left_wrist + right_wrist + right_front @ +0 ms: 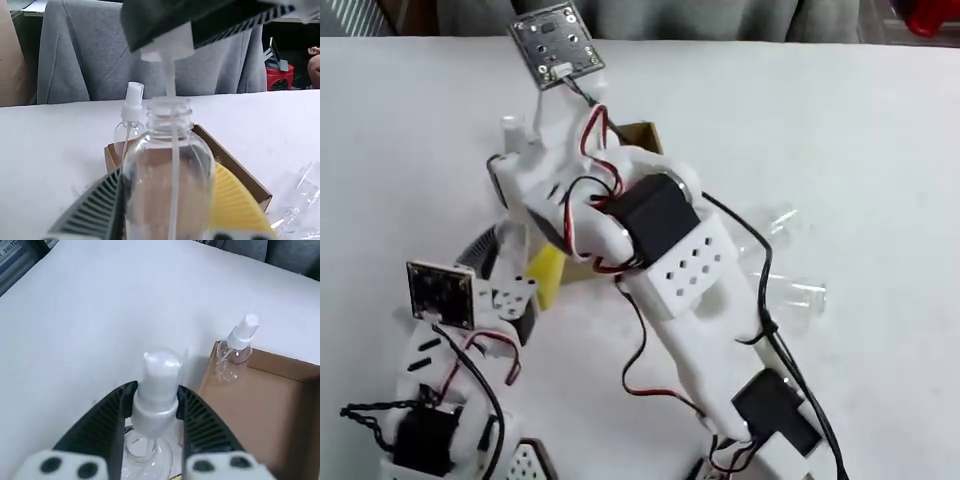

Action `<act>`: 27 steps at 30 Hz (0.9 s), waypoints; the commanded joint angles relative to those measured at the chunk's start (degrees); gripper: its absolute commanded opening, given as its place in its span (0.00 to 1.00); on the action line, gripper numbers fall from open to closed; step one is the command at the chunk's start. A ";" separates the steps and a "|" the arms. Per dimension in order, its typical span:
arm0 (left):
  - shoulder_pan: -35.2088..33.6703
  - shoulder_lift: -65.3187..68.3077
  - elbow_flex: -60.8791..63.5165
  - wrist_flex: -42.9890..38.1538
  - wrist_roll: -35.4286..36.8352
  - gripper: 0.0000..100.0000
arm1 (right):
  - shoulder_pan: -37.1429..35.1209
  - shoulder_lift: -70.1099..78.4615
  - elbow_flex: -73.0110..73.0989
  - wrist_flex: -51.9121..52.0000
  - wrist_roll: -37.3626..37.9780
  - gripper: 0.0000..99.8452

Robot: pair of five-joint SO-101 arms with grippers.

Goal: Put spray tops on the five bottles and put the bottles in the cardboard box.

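One white desk (880,150) carries everything. It has broad bare stretches to the far left and far right, and its back edge runs along a grey cloth.

Two arms crowd the middle in the high view. The right arm (690,270) slants from the near right corner up toward the box. The left arm (440,400) rises from the near left edge, and the two meet just beside the box.

The cardboard box (280,405) lies open on the desk, its brown floor mostly bare. One capped bottle (234,352) stands upright in a corner, close against the walls.

The left claw (169,200) is clamped on a clear bottle (167,125), a grey ribbed jaw on one side and a yellow one on the other. It holds the bottle upright on the desk, just outside the box wall.

Loose clear bottles (790,292) lie on the desk to the right of the right arm, well apart from the box.

The right claw (156,395) grips a white spray top (159,365) between its black ribbed jaws, straight above the held bottle. In the left wrist view the top hangs a little above the open neck. Its thin tube (170,85) runs down through the mouth into the bottle.
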 commanded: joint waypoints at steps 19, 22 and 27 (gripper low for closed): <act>-0.84 -0.40 -0.09 -3.87 -0.18 0.02 | -2.86 0.13 -1.05 9.36 3.96 0.14; -0.84 -0.40 -0.09 -3.87 -0.18 0.02 | -3.91 -0.31 -1.23 10.77 6.77 0.26; -0.84 -0.40 -0.09 -3.87 -0.18 0.02 | -3.65 -0.31 -4.66 12.97 6.68 0.26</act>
